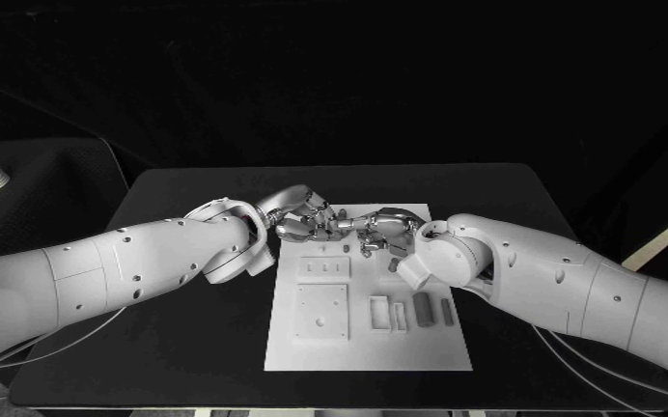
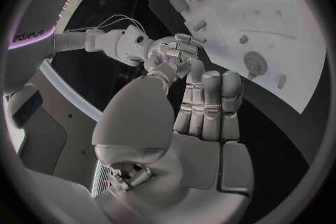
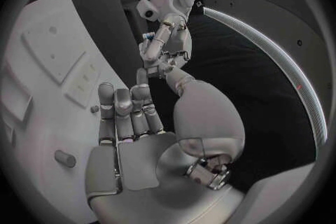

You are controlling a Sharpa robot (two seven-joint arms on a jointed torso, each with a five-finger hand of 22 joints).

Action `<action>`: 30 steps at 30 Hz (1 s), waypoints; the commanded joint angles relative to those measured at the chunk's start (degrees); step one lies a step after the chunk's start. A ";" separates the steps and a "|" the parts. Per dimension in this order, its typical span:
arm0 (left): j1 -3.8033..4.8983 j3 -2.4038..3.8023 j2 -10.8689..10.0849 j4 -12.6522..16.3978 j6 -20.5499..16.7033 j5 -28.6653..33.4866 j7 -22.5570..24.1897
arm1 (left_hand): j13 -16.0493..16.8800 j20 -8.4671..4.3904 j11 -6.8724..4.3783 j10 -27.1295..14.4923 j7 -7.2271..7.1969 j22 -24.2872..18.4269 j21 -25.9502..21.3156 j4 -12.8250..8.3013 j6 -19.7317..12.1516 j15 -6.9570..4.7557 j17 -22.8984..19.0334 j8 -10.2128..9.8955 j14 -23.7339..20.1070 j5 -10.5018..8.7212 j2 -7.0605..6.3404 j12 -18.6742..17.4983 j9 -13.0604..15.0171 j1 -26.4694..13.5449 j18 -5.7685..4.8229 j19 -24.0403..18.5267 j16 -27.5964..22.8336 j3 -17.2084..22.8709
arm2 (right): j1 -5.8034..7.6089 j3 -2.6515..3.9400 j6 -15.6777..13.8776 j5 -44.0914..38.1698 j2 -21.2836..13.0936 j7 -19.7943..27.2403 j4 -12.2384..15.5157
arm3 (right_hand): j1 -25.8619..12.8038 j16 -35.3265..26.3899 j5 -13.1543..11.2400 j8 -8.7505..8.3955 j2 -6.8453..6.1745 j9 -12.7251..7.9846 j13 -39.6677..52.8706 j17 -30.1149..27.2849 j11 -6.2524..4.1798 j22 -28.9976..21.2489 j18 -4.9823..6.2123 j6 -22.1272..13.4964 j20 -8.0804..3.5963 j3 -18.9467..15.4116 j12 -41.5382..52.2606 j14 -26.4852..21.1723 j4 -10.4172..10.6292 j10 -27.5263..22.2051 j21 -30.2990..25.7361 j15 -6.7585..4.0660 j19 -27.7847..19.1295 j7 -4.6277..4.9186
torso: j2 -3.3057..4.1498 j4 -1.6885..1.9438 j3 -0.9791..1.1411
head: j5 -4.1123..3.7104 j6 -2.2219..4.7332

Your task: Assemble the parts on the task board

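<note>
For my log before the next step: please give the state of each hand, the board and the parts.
left hand: over the far end of the board, fingertips meeting the right hand; hold unclear.
right hand: same place, fingers curled; hold unclear.
task board: flat on the table.
parts: lying on the board, untouched.

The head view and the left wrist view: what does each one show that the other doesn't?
The head view alone shows the whole black table and both arms reaching in, with grey parts on the board's near half. The left wrist view alone shows the left hand's fingers from behind, straight and side by side. Both show the white task board and the right hand meeting the left.
</note>
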 commanded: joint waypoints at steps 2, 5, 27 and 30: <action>0.02 0.04 0.23 0.22 0.17 0.61 0.28 | -0.14 0.14 0.04 -0.29 0.01 0.10 0.21 -0.09 -0.64 0.01 0.10 -0.37 -0.33 -0.23 -0.69 -0.44 -0.06 -0.79 0.55 -0.43 0.24 -0.91 | -0.01 0.03 0.64 -0.39 0.09 0.38 0.10 | 2.22 -0.11 0.15 0.27 1.71 2.07 -0.09 -0.06 -0.03 -0.07 0.56 0.26 0.28 3.25 -0.22 0.12 -2.75 -0.04 5.90 -0.31 -0.26 0.02 | 0.01 -0.01 -0.01 | 0.01 0.00; 0.02 0.04 0.26 0.22 0.10 0.63 0.32 | -0.16 0.14 0.04 -0.30 0.00 0.10 0.22 -0.11 -0.67 0.01 0.11 -0.38 -0.33 -0.22 -0.68 -0.45 -0.06 -0.86 0.56 -0.44 0.25 -1.02 | -0.01 0.03 0.65 -0.39 0.11 0.35 0.05 | 2.22 -0.11 0.15 0.27 1.72 2.07 -0.09 -0.06 -0.03 -0.07 0.56 0.26 0.28 3.26 -0.23 0.12 -2.75 -0.04 5.90 -0.30 -0.26 0.02 | 0.01 0.00 -0.01 | -0.01 0.02; 0.02 0.04 0.19 0.25 -0.59 0.51 0.67 | -1.00 -0.07 -0.70 2.32 0.02 0.17 1.08 -1.86 5.56 -0.28 0.60 2.41 -0.17 0.03 3.96 -0.71 1.45 5.34 0.88 -0.29 0.74 6.26 | -0.01 0.03 0.32 -1.57 0.11 -0.06 -0.34 | 2.20 -0.13 0.16 0.26 1.77 2.09 -0.11 -0.07 -0.02 -0.07 0.55 0.22 0.29 3.35 -0.24 0.09 -2.74 -0.06 5.89 -0.29 -0.29 0.02 | -0.01 0.01 -0.01 | -0.10 -0.16; 0.02 0.04 0.16 0.30 -0.77 1.17 0.85 | -1.17 -0.04 -0.92 3.33 -0.09 0.20 1.27 -1.73 6.60 -0.32 0.67 2.90 0.04 0.02 4.35 -0.77 1.74 5.71 0.86 -0.17 0.91 7.45 | 0.00 0.03 0.52 -1.95 0.29 -0.47 -0.50 | 1.97 -0.14 0.11 0.23 1.59 2.12 -0.13 -0.07 0.01 -0.08 0.50 0.17 0.32 3.29 -0.27 0.05 -2.66 -0.09 5.89 -0.27 -0.34 0.05 | -0.01 0.00 0.00 | -0.09 -0.19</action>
